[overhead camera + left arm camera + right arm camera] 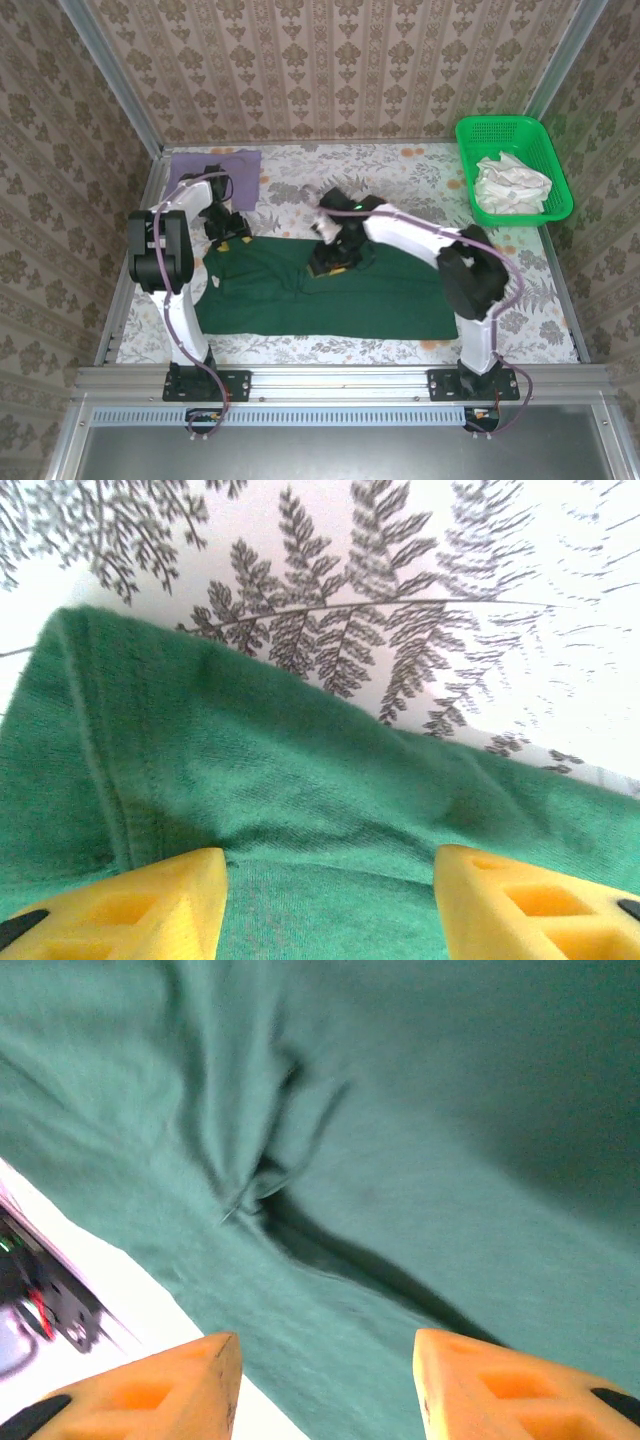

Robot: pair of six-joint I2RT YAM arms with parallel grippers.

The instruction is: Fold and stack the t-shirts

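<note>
Top view, surface (pixel 400 170): covered in a leaf-patterned cloth, with patterned walls on three sides.
Top view, dark green t-shirt (pixel 380 300): lay spread flat over the near half of the surface, its long side running from 9 to 3 o'clock.
Top view, lilac t-shirt (pixel 245 163): lay flat in the 10 o'clock corner of the surface, partly behind the left arm.
Top view, basket (pixel 500 130): bright green mesh, stood in the 2 o'clock corner, apart from both shirts, with a crumpled white cloth (pixel 512 182) inside.
Top view, left gripper (pixel 228 235): was down at the green shirt's 10 o'clock corner.
Top view, right gripper (pixel 330 262): hovered over the shirt's far edge, near 12 o'clock and a little left of the middle.
Left wrist view, left gripper (pixel 330 910): jaws stood wide; the yellow fingertips (pixel 130 905) sat at 7 and 5 o'clock with green cloth between them.
Left wrist view, dark green t-shirt (pixel 300 780): its hemmed edge rose in a soft fold, with the fern-printed surface (pixel 450 570) beyond it toward 12 o'clock.
Right wrist view, right gripper (pixel 325 1390): jaws stood wide, orange fingertips (pixel 150 1395) low in the frame; whether they touched the cloth could not be told.
Right wrist view, dark green t-shirt (pixel 450 1160): a pinched crease ran through it from 11 o'clock toward the centre; bare pale surface (pixel 130 1300) showed at 8 o'clock.
</note>
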